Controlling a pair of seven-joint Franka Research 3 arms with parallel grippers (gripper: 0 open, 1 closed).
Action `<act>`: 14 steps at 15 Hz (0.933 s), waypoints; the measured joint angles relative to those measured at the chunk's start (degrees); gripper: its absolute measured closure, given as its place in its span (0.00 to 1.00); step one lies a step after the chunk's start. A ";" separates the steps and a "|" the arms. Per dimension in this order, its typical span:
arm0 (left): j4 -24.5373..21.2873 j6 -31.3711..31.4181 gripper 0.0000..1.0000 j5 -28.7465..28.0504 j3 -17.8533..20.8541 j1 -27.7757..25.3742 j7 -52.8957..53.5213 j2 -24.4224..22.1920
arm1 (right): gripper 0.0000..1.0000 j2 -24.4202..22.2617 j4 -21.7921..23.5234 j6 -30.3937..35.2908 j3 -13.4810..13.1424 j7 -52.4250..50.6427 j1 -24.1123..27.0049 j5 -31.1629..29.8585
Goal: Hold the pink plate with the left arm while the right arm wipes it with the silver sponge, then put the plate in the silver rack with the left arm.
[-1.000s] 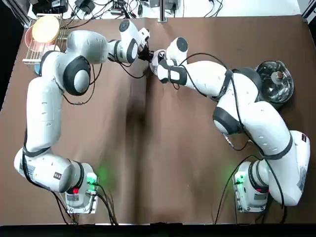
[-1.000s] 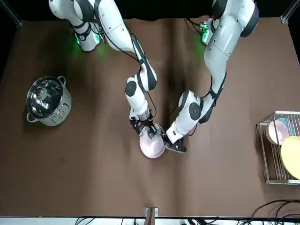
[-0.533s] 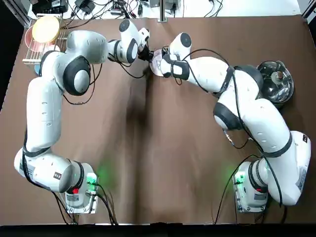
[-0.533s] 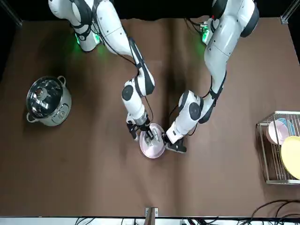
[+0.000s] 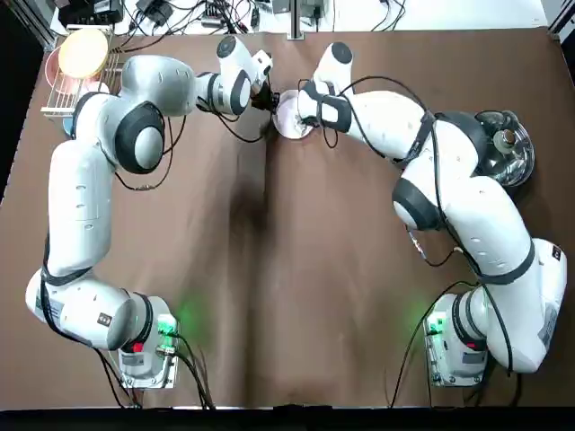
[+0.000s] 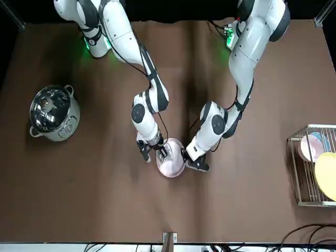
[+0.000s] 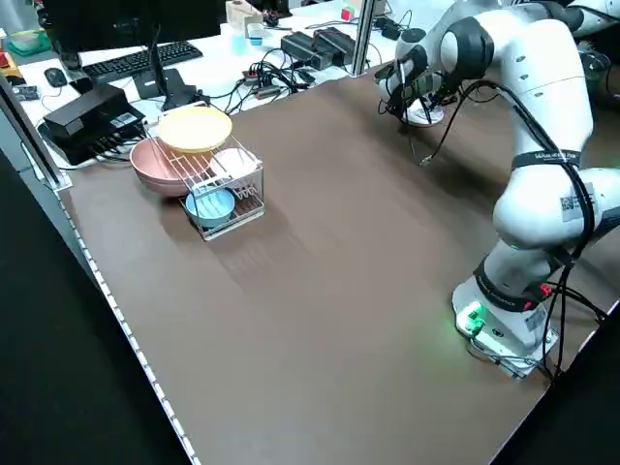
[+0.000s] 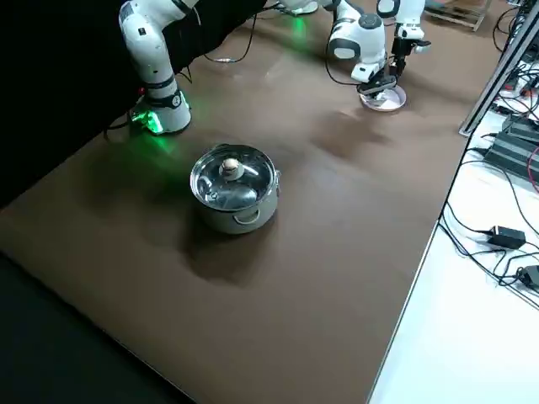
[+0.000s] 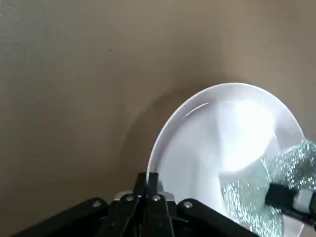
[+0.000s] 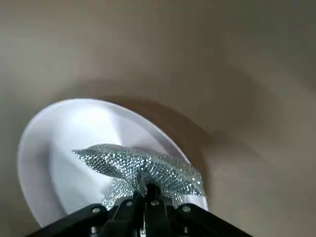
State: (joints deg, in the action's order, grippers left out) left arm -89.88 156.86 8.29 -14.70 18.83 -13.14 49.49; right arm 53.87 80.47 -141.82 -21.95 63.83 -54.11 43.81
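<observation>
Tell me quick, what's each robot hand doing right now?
Left gripper: closed on the pink plate's rim.
Right gripper: closed on the silver sponge, which lies against the plate.

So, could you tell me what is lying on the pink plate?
The silver sponge lies on the pink plate, pinched in the right tool; the patch beneath it is covered.

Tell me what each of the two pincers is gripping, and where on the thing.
The left pincer grips the pink plate at its rim; the right pincer pinches the silver sponge by a bunched-up part.
</observation>
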 joint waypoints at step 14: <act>0.00 0.02 0.97 -2.92 0.04 -0.03 -2.11 -0.04 | 0.98 -4.24 -10.27 38.97 -0.13 -5.71 15.50 0.07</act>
State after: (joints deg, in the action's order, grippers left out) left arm -89.88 156.89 5.37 -14.65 18.79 -15.25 49.45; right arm 49.63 70.20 -102.85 -22.08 58.12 -38.61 43.88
